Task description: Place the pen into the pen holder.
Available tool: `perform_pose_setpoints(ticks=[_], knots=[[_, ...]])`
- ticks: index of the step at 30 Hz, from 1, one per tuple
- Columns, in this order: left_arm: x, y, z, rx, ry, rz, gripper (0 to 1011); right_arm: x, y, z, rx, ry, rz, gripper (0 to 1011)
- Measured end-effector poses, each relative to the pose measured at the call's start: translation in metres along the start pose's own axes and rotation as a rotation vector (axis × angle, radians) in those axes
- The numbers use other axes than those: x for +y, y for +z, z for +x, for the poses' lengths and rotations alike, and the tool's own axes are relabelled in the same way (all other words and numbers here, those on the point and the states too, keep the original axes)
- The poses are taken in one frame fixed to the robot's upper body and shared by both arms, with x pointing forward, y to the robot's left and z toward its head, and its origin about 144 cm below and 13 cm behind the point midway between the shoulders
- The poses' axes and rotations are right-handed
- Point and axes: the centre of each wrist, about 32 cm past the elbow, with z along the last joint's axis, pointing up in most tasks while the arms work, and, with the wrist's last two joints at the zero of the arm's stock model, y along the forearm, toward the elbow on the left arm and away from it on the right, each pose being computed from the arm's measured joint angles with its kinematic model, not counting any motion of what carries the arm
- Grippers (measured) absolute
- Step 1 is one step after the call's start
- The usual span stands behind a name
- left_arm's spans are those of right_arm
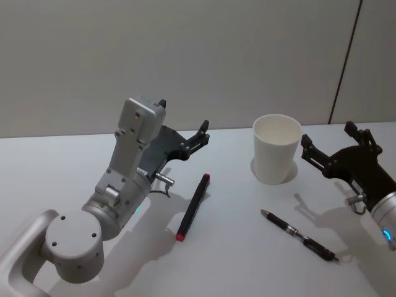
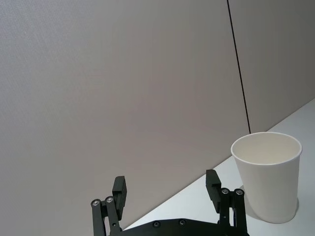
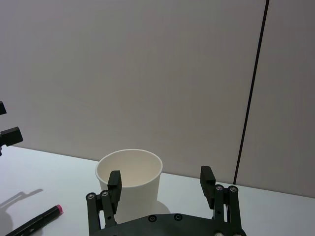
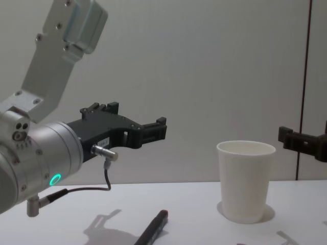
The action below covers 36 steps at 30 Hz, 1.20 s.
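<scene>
Gaping, empty: left gripper (image 1: 183, 117), right gripper (image 1: 328, 135)

Soft, even light — faint shadows, sharp

One paper cup (image 1: 276, 148), one marker (image 1: 192, 206) and one ballpoint pen (image 1: 299, 235), all separate on the table (image 1: 235, 266).
The white paper cup stood upright, rolled rim uppermost. The black marker, red at both ends, lay flat to the cup's left, well apart. The dark ballpoint pen, silver-banded, lay flat and diagonal, nearer the robot than the cup.
</scene>
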Motion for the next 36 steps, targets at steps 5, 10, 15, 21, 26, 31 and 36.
perform_pose_setpoints(ticks=[5, 10, 15, 21, 26, 31, 36], knots=[[0.0000, 0.0000, 0.0000, 0.000, 0.000, 0.000, 1001, 0.0000, 0.0000, 0.0000, 0.000, 0.000, 0.000, 1001], [0.0000, 0.0000, 0.0000, 0.000, 0.000, 0.000, 1001, 0.0000, 0.0000, 0.0000, 0.000, 0.000, 0.000, 1002], [0.0000, 0.0000, 0.0000, 0.000, 0.000, 0.000, 1001, 0.0000, 0.0000, 0.0000, 0.000, 0.000, 0.000, 1002], [0.0000, 0.0000, 0.0000, 0.000, 0.000, 0.000, 1001, 0.0000, 0.0000, 0.0000, 0.000, 0.000, 0.000, 1001], [0.0000, 0.0000, 0.0000, 0.000, 0.000, 0.000, 1001, 0.0000, 0.0000, 0.0000, 0.000, 0.000, 0.000, 1001], [0.0000, 0.0000, 0.0000, 0.000, 0.000, 0.000, 1001, 0.0000, 0.0000, 0.0000, 0.000, 0.000, 0.000, 1001], [0.0000, 0.0000, 0.0000, 0.000, 0.000, 0.000, 1001, 0.0000, 0.0000, 0.0000, 0.000, 0.000, 0.000, 1001]])
